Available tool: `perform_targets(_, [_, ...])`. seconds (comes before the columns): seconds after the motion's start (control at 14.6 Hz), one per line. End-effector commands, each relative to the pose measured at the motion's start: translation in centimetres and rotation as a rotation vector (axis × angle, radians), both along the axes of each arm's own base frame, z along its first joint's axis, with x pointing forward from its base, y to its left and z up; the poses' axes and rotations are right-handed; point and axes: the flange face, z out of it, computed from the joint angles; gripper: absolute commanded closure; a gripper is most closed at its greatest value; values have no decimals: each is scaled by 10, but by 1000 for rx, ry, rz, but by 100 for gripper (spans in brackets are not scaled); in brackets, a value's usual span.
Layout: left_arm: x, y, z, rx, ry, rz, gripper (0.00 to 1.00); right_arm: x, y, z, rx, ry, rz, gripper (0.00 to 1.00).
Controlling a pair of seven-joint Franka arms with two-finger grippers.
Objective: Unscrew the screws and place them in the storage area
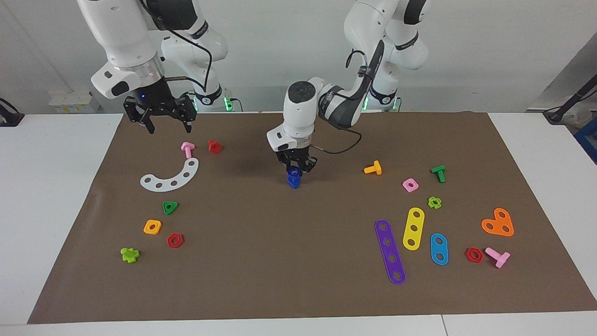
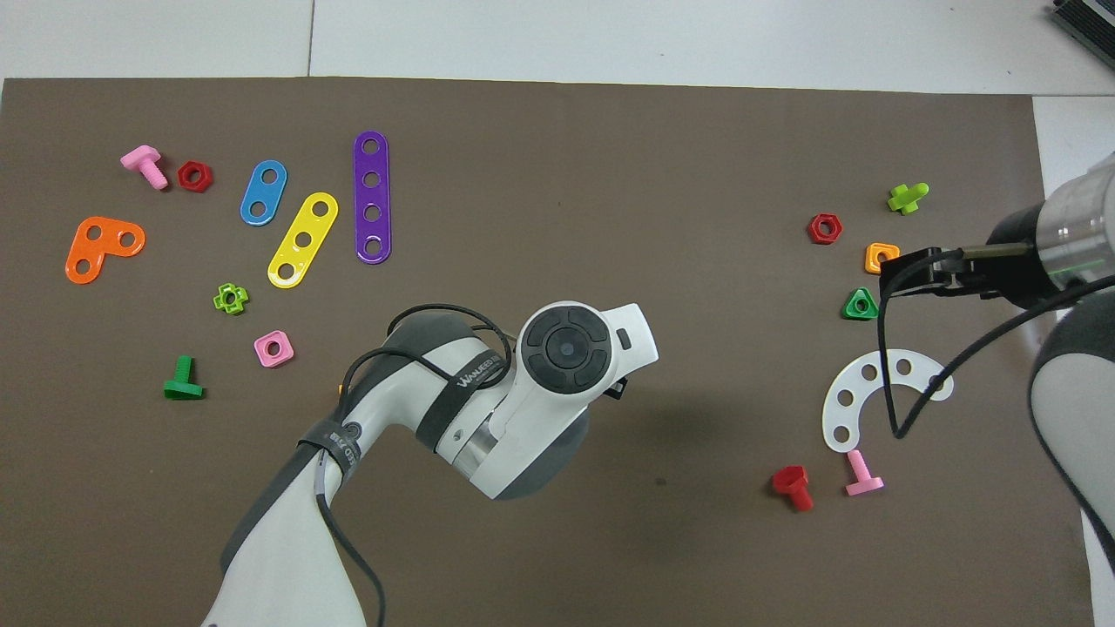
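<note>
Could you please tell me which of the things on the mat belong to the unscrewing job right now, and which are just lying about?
In the job:
- blue screw, gripped by the left gripper at mid-mat
- right gripper, open, waiting over the mat's edge

Lying about:
- white arc plate
- purple strip
- orange heart plate
- pink bolt
- red nut
</note>
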Motion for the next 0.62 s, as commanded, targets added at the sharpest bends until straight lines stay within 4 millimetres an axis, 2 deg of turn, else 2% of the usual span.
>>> perform_targets(0.0, [17,16,20,9,20,51,100,-7,1,-13,0,-30,11,0])
perform_targets(0.27, [43,52,31,-5,45,129,100,-18,26,-44,7,-78,59,0])
perform_targets(0.34, [50,64,32,-10,55,158,100,-22,44,-52,10,-89,93,0])
perform_targets(0.48, [60,89,33,-12,86,219,100,-26,61,-70,11,-77,108,0])
perform_targets(0.55, [65,108,31,8,112,246,100,-24,67,-80,9,-61,105,0])
